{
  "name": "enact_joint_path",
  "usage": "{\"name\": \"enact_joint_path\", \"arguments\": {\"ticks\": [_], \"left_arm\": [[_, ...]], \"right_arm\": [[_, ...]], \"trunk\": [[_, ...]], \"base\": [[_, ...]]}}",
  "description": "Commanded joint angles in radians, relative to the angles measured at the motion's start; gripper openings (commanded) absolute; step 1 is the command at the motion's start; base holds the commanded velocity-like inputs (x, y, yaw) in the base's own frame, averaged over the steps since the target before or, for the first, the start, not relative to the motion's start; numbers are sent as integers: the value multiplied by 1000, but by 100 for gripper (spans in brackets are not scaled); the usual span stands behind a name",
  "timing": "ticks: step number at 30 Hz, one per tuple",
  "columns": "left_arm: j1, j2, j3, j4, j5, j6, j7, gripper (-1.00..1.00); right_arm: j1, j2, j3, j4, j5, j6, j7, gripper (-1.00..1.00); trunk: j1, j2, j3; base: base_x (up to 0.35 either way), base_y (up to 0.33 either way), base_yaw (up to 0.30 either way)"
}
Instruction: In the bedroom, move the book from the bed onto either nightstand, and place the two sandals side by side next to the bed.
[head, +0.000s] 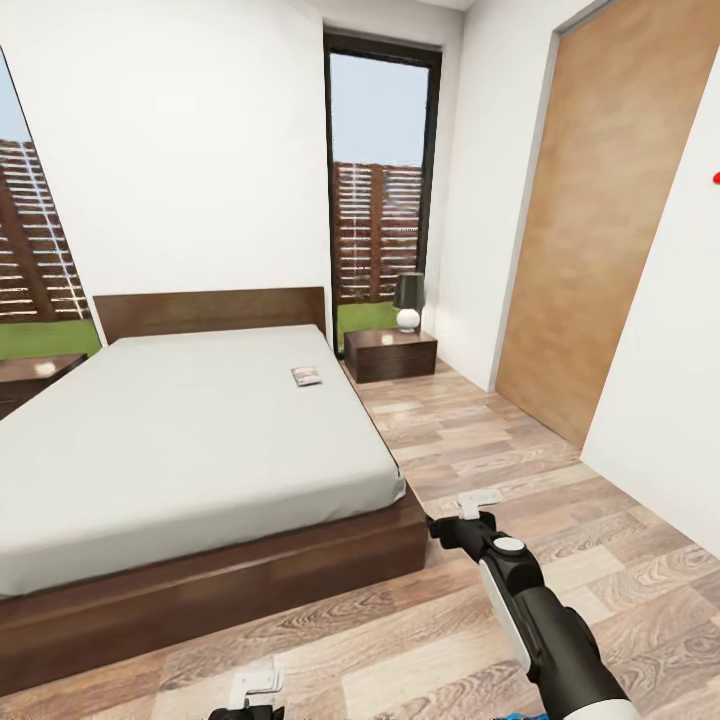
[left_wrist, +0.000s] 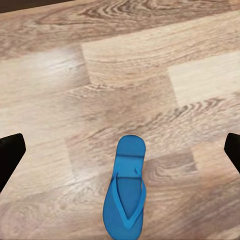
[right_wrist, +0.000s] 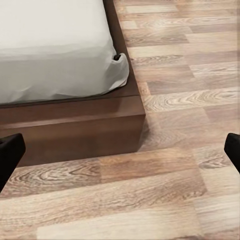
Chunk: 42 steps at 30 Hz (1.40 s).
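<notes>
1. Stood near the foot corner of the bed (head: 190, 440), on the wood floor (head: 560, 560) of the bedroom.
2. Saw the book (head: 306, 376) flat on the grey mattress, up at about 11 o'clock in the head view, close to the bed's right edge and well apart from both arms.
3. Saw 1 nightstand (head: 390, 355) past the book at about 12 o'clock, with a lamp (head: 407, 300) on top.
4. Found 1 blue sandal (left_wrist: 126, 192) in the left wrist view, flat on the floor, lined up in the middle between the 2 dark finger tips.
5. Ran lengthwise along the way the left gripper (left_wrist: 120, 155) pointed, with the strap side up.
6. Held the left gripper wide apart, gripping nothing, above the sandal and not touching it.
7. Held the right gripper (right_wrist: 120, 152) wide apart too, gripping nothing, aimed at the bed's wooden corner and bare floor.
8. Judged the left arm the nearer one for the sandal.
9. Could not spot the 2nd sandal for sure.
</notes>
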Motion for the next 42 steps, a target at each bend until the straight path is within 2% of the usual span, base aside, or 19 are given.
{"name": "enact_joint_path", "arguments": {"ticks": [1,12,14,20,25,31,42], "left_arm": [[0,0,-5,0,9,1,-1,100],[0,-1,-14,2,2,3,22,100],[0,-2,-28,2,1,2,33,100],[0,-2,-103,3,1,1,64,100],[0,-2,-125,3,1,0,76,100],[0,-2,-136,3,2,0,82,100],[-4,-3,-142,-4,7,14,82,100]], "right_arm": [[0,0,-1,-2,1,5,1,100],[0,-9,-5,-5,1,5,-2,100],[0,-16,-5,-6,1,5,-2,100],[2,-28,-21,-33,-1,2,0,100],[3,-30,-51,-51,-2,1,4,100],[3,-31,-69,-60,-3,1,7,100],[3,-32,-73,-63,1,3,3,100]], "trunk": [[4,-8,-4],[46,-85,-39],[54,-99,-45],[77,-141,-64],[96,-176,-79],[119,-218,-98],[161,-295,-133]], "base": [[0,0,0],[0,0,0],[0,0,0],[0,0,0],[0,0,0],[0,0,0],[0,0,0]]}}
